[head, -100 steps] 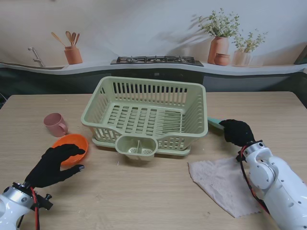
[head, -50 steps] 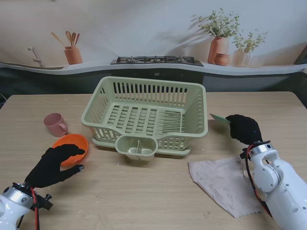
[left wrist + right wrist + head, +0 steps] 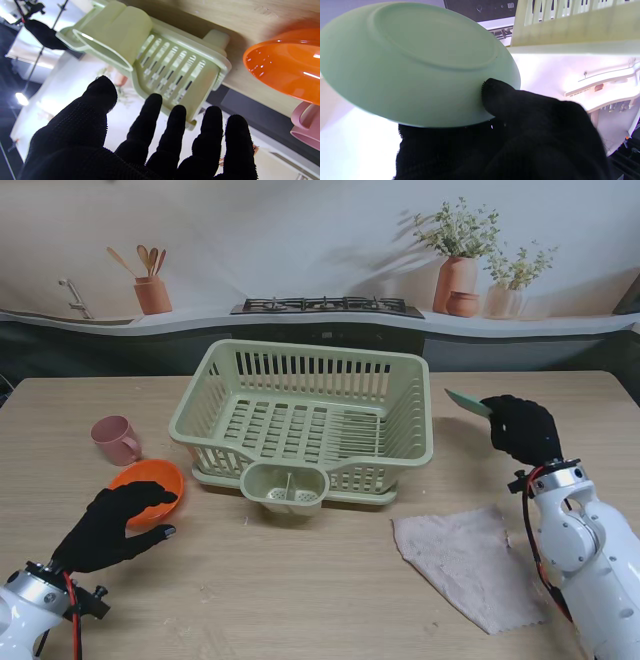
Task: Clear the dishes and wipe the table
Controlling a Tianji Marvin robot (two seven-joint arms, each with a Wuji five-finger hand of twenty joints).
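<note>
We find the right hand (image 3: 520, 428) closed on a pale green plate (image 3: 467, 402), pinched at its rim and held clear of the table (image 3: 300, 580) just beside the right wall of the dish rack (image 3: 305, 420); the right wrist view shows the plate's underside (image 3: 415, 62) with a gloved finger pressed against it. The left hand (image 3: 115, 520) holds nothing, its fingers (image 3: 155, 117) spread apart, and it hovers at the near left of the table just beside the orange bowl (image 3: 147, 485). The pink mug (image 3: 115, 440) stands toward the left edge, farther from us than the bowl. The rack sits at the table's centre and, as far as we can see, contains no dishes. The cloth (image 3: 465, 565) lies flat near the right front corner, not in either hand. In our judgement the task is at an early stage: one plate is in transit to the rack, the bowl and mug remain to be cleared, and wiping has not begun.
</note>
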